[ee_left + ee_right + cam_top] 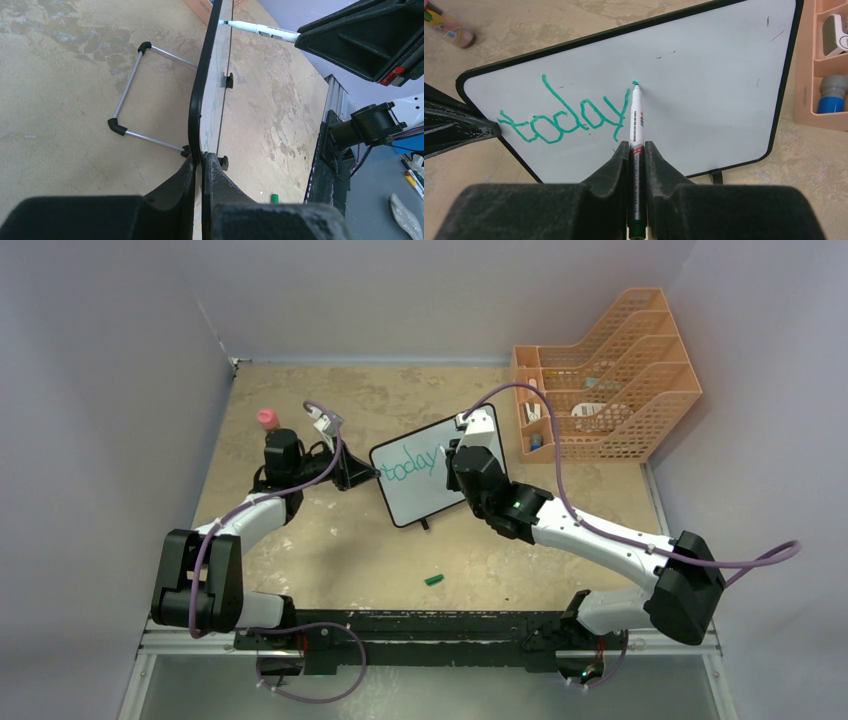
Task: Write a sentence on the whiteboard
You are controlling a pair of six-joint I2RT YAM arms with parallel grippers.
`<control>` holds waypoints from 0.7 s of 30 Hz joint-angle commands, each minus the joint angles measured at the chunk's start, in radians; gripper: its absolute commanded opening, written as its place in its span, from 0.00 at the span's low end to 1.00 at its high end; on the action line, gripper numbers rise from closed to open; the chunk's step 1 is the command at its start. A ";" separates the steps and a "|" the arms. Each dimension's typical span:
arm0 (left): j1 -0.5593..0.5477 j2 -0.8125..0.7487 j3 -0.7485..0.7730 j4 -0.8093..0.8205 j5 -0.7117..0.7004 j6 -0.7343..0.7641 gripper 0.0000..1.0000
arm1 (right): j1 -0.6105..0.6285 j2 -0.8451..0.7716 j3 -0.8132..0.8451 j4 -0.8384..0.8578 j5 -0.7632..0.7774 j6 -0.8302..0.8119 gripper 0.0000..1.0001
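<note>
From above, the whiteboard (412, 492) stands tilted near the middle of the table (340, 540), its face towards the arms, with "today" (411, 466) written in green on its left half. The left gripper (362, 477) is clamped on the board's left edge. The right gripper (452, 456) is at the board's face, just right of the word. A green cap (434, 580) lies on the table nearer the bases, well apart from the board. An orange rack (610, 370) stands at the far right, and a pink-topped bottle (267, 419) at the far left, behind the left arm. In the left wrist view, the left gripper (201, 162) has its fingers pinched on the board's black frame (200, 85), seen edge-on. Behind the board, its wire stand (127, 92) rests on the table. The marker (260, 30) reaches from the right gripper (360, 35) to the board's face, and the cap (274, 198) shows beside the left fingers. In the right wrist view, the right gripper (636, 150) is closed on the marker (635, 120), which runs up between the fingers. The green tip meets the whiteboard (704, 75) just right of the top of the "y". The right half of the board carries only a few small dark marks. The left gripper (454, 125) grips the board's left edge. The rack (819, 65) is beside the board's right side, and the bottle (449, 25) lies in the upper left corner.
</note>
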 commanded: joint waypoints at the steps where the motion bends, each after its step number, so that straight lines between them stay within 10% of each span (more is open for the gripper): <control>1: -0.007 -0.016 0.029 0.017 0.005 0.047 0.00 | -0.005 -0.030 0.003 -0.013 -0.007 0.027 0.00; 21: -0.007 -0.013 0.029 0.018 0.007 0.046 0.00 | -0.005 -0.098 -0.018 -0.065 0.010 0.048 0.00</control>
